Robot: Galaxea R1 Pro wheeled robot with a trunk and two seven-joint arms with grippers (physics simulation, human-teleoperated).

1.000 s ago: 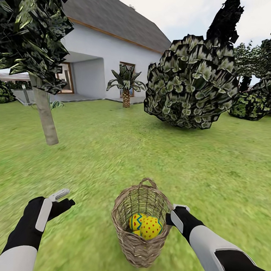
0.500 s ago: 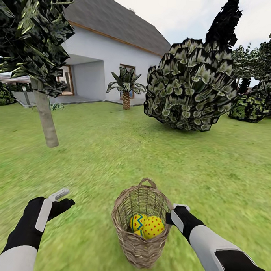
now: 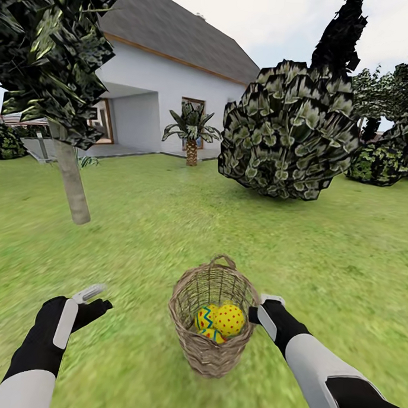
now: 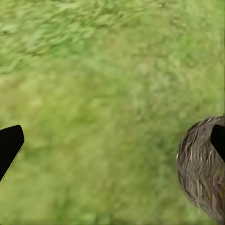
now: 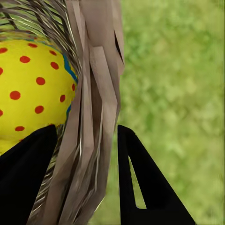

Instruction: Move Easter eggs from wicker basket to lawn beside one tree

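The wicker basket [image 3: 212, 317] hangs upright above the lawn [image 3: 167, 238], low and centre in the head view, loop handle at its far rim. Inside it sit the Easter eggs [image 3: 221, 321]: a red-dotted yellow one on top, one with a blue zigzag just beside it on the left, and a third peeking out underneath.

The right gripper [image 3: 260, 312] is right at the basket's right-hand rim. The right wrist view shows it plainly: its two dark fingers [image 5: 140, 183] straddle the woven wall, one inside by the dotted egg [image 5: 33, 89], one outside over grass, jaws parted around the wicker [image 5: 96, 126]. They are actually pinching the wall.

The left gripper [image 3: 92, 300] hovers over bare grass, well apart from the basket on its left. Its fingers are spread wide, released, holding nothing; in the left wrist view the basket's side [image 4: 201, 164] shows next to one fingertip.

Further up the lawn on the left stands the tree [image 3: 71, 180] with its pale bare trunk, well apart from the basket. Beyond: a white house [image 3: 167, 89], a small palm [image 3: 192, 135] and a big dark bush [image 3: 290, 130].
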